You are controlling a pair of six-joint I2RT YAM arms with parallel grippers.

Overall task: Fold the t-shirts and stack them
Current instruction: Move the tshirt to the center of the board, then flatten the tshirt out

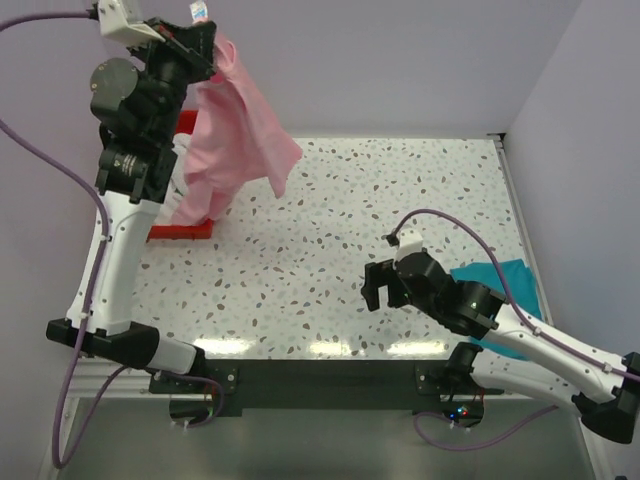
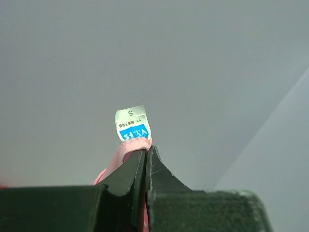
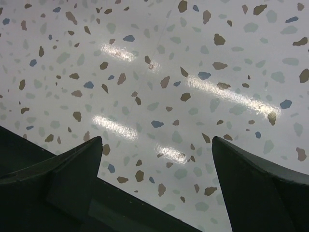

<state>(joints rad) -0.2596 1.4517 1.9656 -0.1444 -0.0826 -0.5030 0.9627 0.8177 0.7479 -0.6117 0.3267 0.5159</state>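
Observation:
My left gripper is raised high at the back left, shut on the neck of a light pink t-shirt that hangs down over the red crate. In the left wrist view the pink collar and its small white-and-blue neck label stick out above the closed jaws of the left gripper. A teal t-shirt lies on the table at the right, partly under my right arm. My right gripper hovers open above bare table, nothing between the jaws of the right gripper.
A red plastic crate stands at the table's left, with off-white cloth showing in it behind the pink shirt. The speckled table ends at a white rim on the right. A grey wall rises behind.

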